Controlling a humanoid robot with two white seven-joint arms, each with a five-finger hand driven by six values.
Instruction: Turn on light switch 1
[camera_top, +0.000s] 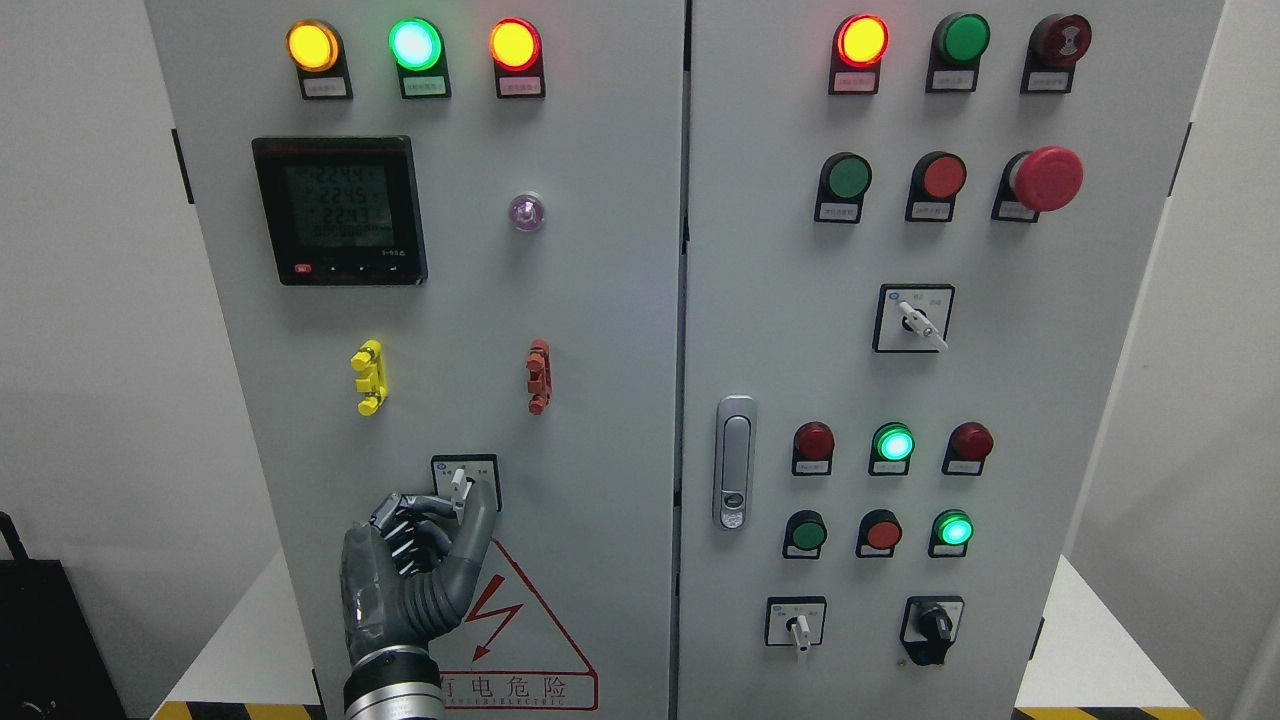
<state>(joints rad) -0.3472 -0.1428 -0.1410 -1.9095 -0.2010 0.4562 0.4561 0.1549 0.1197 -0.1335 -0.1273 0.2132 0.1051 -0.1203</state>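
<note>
Fingers of the left hand are pinched on one white selector switch, low in the frame's left half. Three lit lamps are counted upper left.

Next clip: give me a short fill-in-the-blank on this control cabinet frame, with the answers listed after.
1. The left hand has its fingers at the small white rotary switch on the ____ cabinet door.
2. Of the three lamps at the top of that door, the middle lamp glows ____.
3. The large mushroom button on the other door is ____.
4. The warning triangle beside the hand shows a red ____.

Missing words: left; green; red; lightning bolt
</note>
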